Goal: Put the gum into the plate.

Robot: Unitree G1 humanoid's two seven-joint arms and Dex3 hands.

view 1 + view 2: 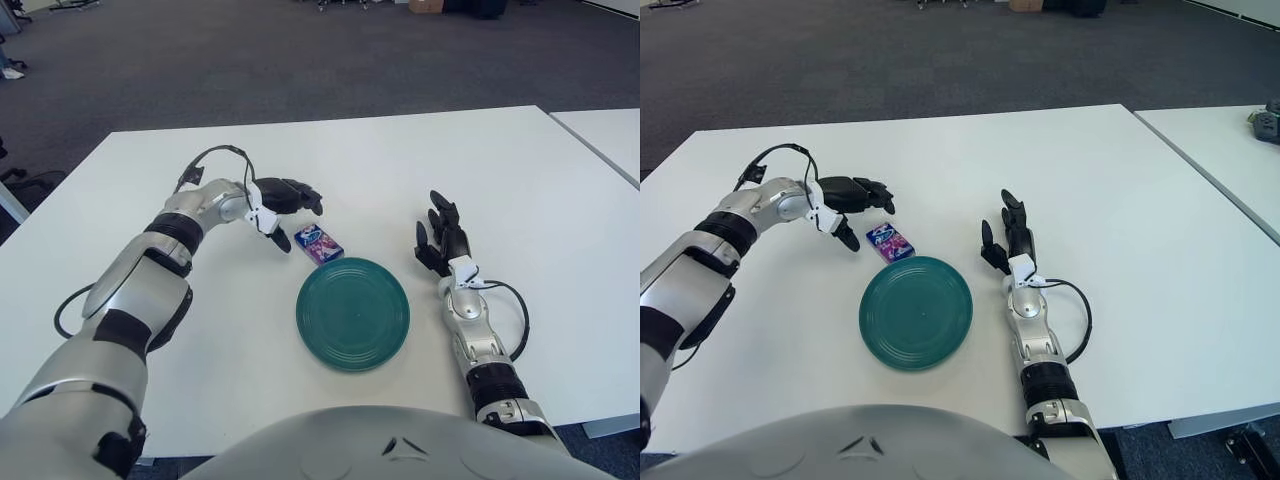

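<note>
- The white table (520, 170) is carrying a green plate (353, 313), a small purple-and-blue pack of gum (318, 243) and both of the robot's arms.
- The gum is lying flat on the tabletop just beyond the plate's far-left rim, close to the rim; whether the two are touching cannot be told. No part of the pack is sitting inside the plate.
- The left hand (285, 203) is reaching in from the left and is showing just to the left of the gum and slightly beyond it.
- The fingers (304, 193) of the left hand are spreading apart and holding nothing: the upper ones are pointing right, past the far side of the pack, while the lower digit is angling down toward the table just beside the pack's left end.
- A black cable (215, 155) is looping above the left wrist.
- The right hand (440, 238) is showing to the right of the plate, fingers extending loosely away from the robot and gripping nothing.
- Grey carpet (300, 60) is lying beyond the table.
</note>
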